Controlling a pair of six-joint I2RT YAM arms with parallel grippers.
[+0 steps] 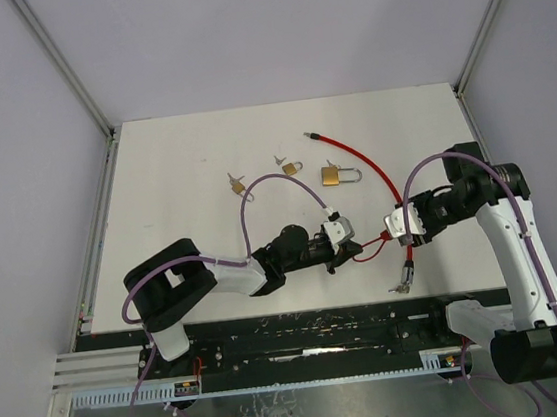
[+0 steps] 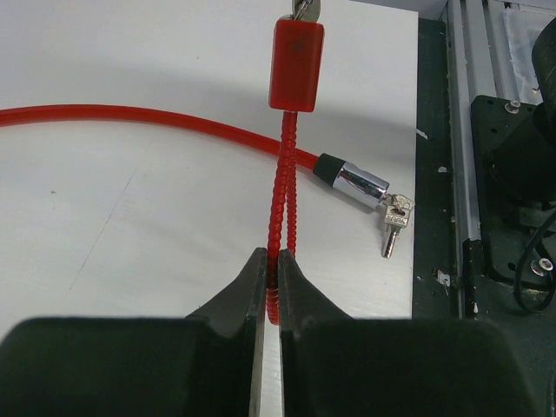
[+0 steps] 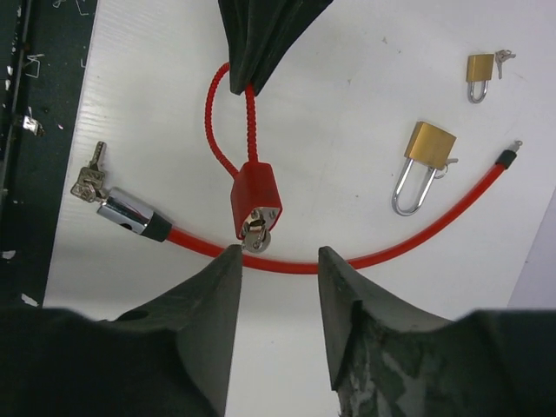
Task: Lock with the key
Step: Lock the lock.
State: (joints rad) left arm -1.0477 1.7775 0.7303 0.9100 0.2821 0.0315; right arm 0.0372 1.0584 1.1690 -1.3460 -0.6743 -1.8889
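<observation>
1. Left wrist: the left hand (image 2: 271, 261) is pinching its fingers together on the ribbed red loop (image 2: 280, 200) of the lock (image 2: 296, 61). The lock's body is sitting straight ahead of the fingertips. The key (image 2: 304, 9) is just showing at the lock's far end. Beneath the loop a smooth red cable (image 2: 130, 115) is lying across the surface (image 2: 130, 261). It is ending in a chrome cap (image 2: 360, 184) with spare keys (image 2: 395, 221), ahead and to the right of the hand.
2. Right wrist: the right hand (image 3: 278, 256) is standing with its fingers apart, gripping nothing. The key's head is sitting just ahead of the gap, nearer the left finger; I cannot tell whether they are touching. Beyond the lock, the left hand is clamping the loop. A brass padlock (image 3: 426, 156) and a smaller one (image 3: 479, 74) are lying well ahead to the right.
3. Top: the two hands are facing each other, with the lock hanging between them.
4. Handling, as a judgement:
   - The lock is looking small and light, with a stiff body.
   - The loop is looking bendy, so the body is likely to twist when the key is turned.
   - The key is thin, smooth metal. The right hand should be closing squarely across the flat faces of its head, close to the lock.
</observation>
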